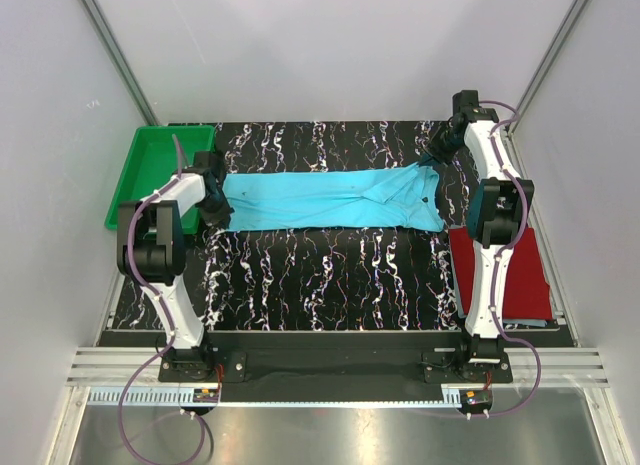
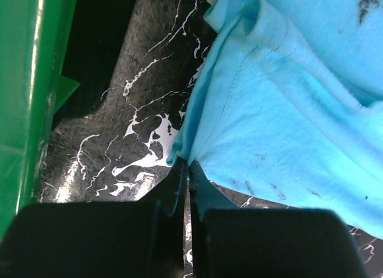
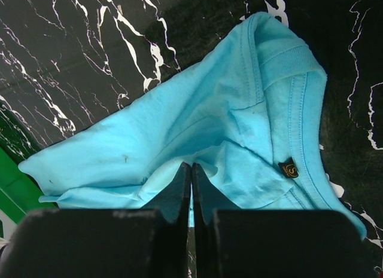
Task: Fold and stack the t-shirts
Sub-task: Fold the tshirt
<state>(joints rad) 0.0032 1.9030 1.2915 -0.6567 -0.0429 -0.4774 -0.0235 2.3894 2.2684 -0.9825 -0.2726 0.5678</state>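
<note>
The turquoise t-shirt (image 1: 330, 198) lies stretched across the counter (image 1: 330, 275), limp and light. The left end effector (image 2: 187, 170) pinches its hem edge, and the right end effector (image 3: 191, 170) is clamped seemingly near its collar. Edge grips suit such soft cloth.

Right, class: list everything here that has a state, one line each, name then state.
turquoise t-shirt, stretched out in a long strip, pinched at both ends
dark red t-shirt, folded, lying flat
green tray, no shirt in it
left gripper, shut on turquoise t-shirt
right gripper, shut on turquoise t-shirt
</note>
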